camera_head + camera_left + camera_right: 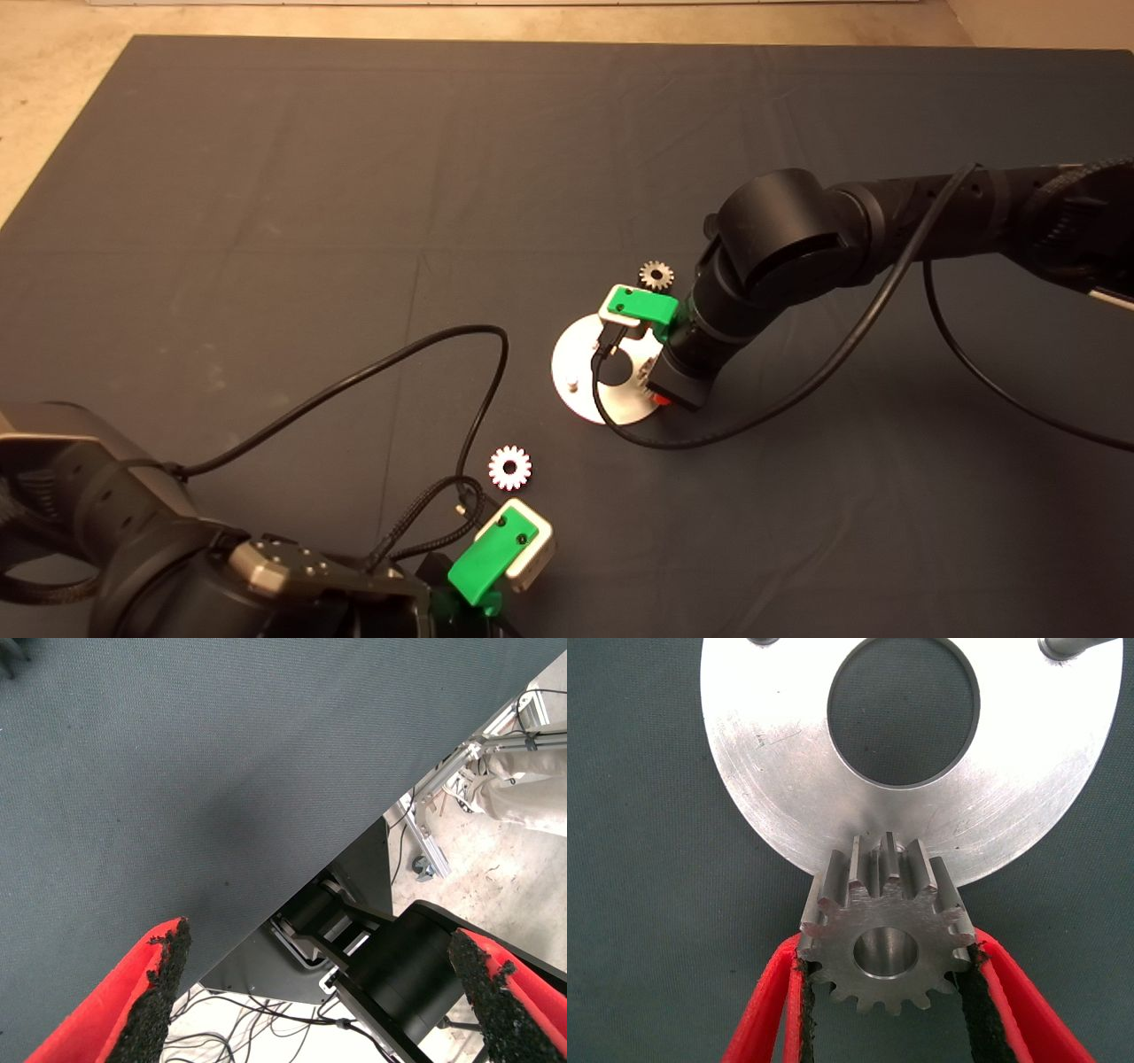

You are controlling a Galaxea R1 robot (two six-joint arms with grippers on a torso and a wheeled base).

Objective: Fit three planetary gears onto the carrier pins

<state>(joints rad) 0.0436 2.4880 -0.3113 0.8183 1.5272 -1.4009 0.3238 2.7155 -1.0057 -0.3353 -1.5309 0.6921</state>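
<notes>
Steel gear (886,943) gripped in right claw (888,992) by disc (780,771).

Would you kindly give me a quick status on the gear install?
Right gripper shut on a gear over the carrier disc rim. Left gripper open, parked at the mat's near edge. Two gears loose on the mat. Nothing obstructing.

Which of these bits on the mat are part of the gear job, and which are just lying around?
Part of the job:
- gear clamped in the right gripper, above the disc
- two loose gears on the mat
- carrier pins

Not part of it:
- left gripper, open and parked at the mat's edge
- black cables
- a person's leg on the floor beyond
</notes>
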